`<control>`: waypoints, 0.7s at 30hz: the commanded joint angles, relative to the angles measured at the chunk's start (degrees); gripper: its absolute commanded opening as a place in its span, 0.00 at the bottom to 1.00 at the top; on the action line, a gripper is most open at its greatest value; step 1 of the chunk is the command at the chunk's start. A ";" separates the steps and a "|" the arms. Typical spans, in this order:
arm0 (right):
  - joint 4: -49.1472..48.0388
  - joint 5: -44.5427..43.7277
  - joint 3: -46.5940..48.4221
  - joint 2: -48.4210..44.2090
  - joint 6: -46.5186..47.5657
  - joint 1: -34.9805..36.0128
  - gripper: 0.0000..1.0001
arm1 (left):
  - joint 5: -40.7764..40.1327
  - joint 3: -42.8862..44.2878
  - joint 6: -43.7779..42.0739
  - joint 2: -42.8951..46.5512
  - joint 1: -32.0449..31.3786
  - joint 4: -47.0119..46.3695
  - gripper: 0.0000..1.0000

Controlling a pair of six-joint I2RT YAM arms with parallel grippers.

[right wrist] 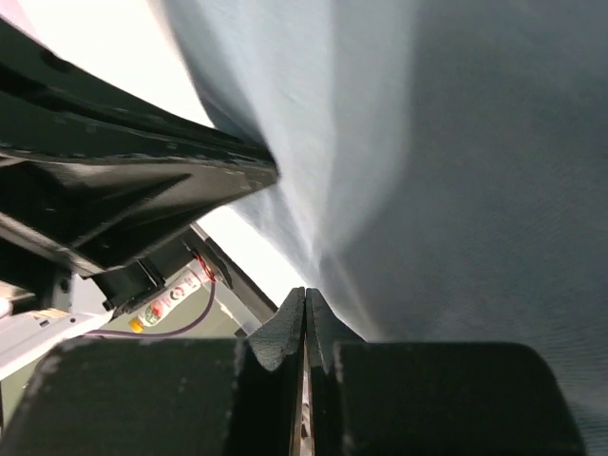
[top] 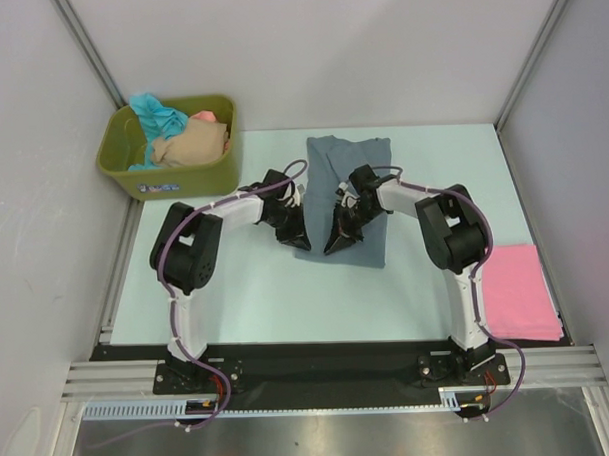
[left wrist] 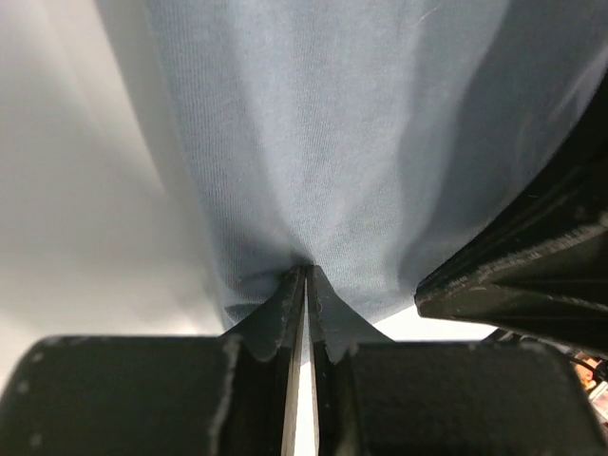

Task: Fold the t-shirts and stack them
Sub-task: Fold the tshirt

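Folding was in hand: left jaws gripped the grey shirt (top: 350, 158) at its near edge, right jaws were shut on nothing just above it, cloth spreading beyond them; next, probably, a right-hand grasp at the near right corner

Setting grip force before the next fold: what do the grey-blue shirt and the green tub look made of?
Grey-blue shirt: soft matte knit cloth, probably cotton jersey; fine ribbing shows, and it puckers where the left fingers pinch it. Green tub: rigid moulded plastic by its look, smooth walls with a faint sheen.
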State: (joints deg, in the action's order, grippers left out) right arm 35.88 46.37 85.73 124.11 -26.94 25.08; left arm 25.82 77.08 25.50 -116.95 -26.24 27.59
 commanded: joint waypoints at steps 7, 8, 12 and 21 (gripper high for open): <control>-0.81 -0.75 -9.17 -3.52 2.33 -1.96 0.04 | -6.21 -3.52 -2.91 2.42 -0.83 0.70 0.10; -1.07 -1.02 -11.53 -4.83 2.59 -2.57 0.03 | -6.66 -3.25 -3.26 2.42 -0.92 1.23 0.10; -1.60 -3.65 -17.51 -7.74 4.35 -6.70 0.04 | -7.28 -4.12 -4.31 1.55 -1.01 1.76 0.10; 1.38 -15.06 -25.17 -14.33 9.10 -16.90 0.04 | -10.09 -5.89 -6.07 1.37 -1.01 1.76 0.09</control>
State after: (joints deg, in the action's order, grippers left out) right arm 34.70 42.59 62.48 112.22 -20.71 10.79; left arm 23.57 74.02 23.81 -114.85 -27.00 24.23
